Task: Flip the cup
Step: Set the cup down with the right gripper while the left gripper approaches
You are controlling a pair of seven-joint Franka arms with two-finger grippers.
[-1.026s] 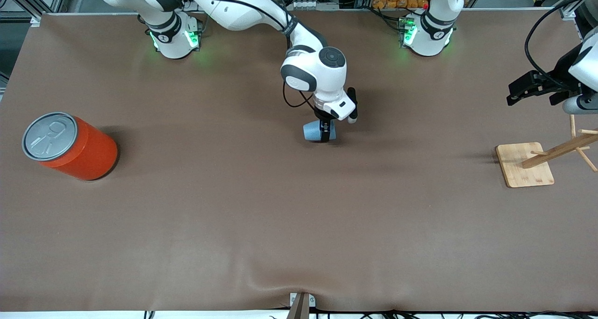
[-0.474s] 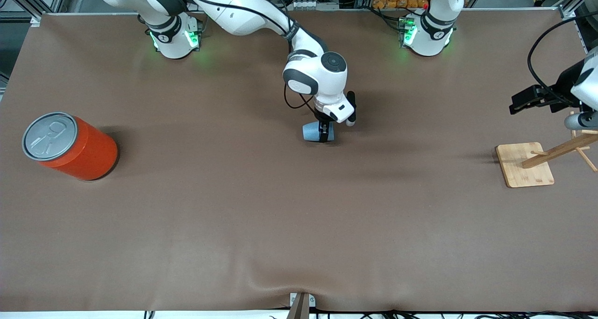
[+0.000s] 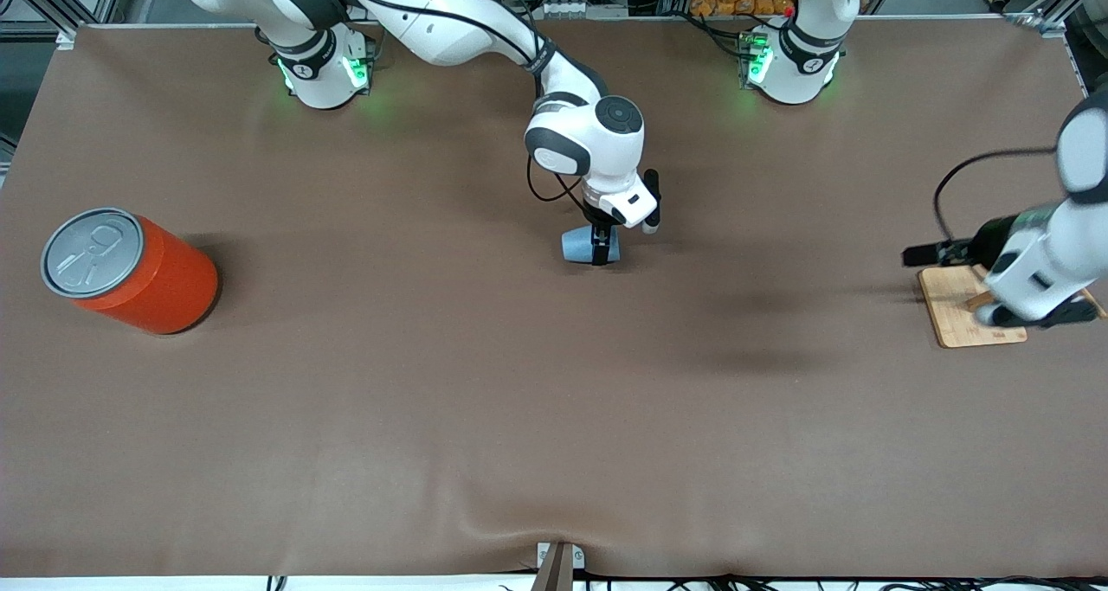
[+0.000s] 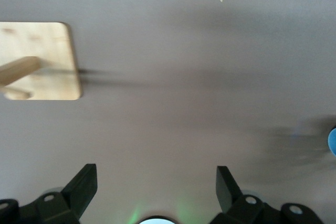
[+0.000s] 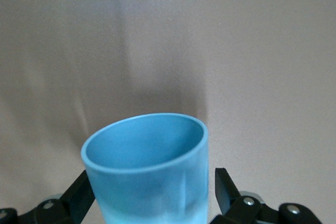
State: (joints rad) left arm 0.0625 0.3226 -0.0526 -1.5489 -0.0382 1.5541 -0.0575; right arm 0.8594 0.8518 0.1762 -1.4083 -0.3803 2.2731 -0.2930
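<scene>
Front view: the cup [image 3: 577,245] is at about mid-tabletop [image 3: 519,435], nearer the arm bases than the camera. You have the right arm reaching in from its base, and the right claw [image 3: 599,249] is down at the cup, with one dark finger crossing the blue wall. You cannot tell from here whether the cup rests on the cloth or hangs just above it. The orange can [image 3: 130,271] stands well apart at the right arm's end. At the left arm's end, the left claw [image 3: 1039,316] hangs over the wooden stand [image 3: 950,312] and is motion-blurred.

Left wrist view: the left claw [image 4: 157,187] is released, its fingers [image 4: 84,184] spread wide with bare brown cloth between them. The stand's square base [image 4: 50,51] lies ahead with a peg rising from it. A sliver of the cup [image 4: 333,141] shows at the frame edge.

Right wrist view: the cup [image 5: 147,182] sits between the fingers [image 5: 223,184] of the right claw [image 5: 152,192], its mouth turned toward the camera and its darker inside visible. The claw is released: the fingers are spread as wide as the left claw's. A thin gap shows between one finger and the cup wall. The cup hides part of the other finger, so you cannot tell whether it touches.
</scene>
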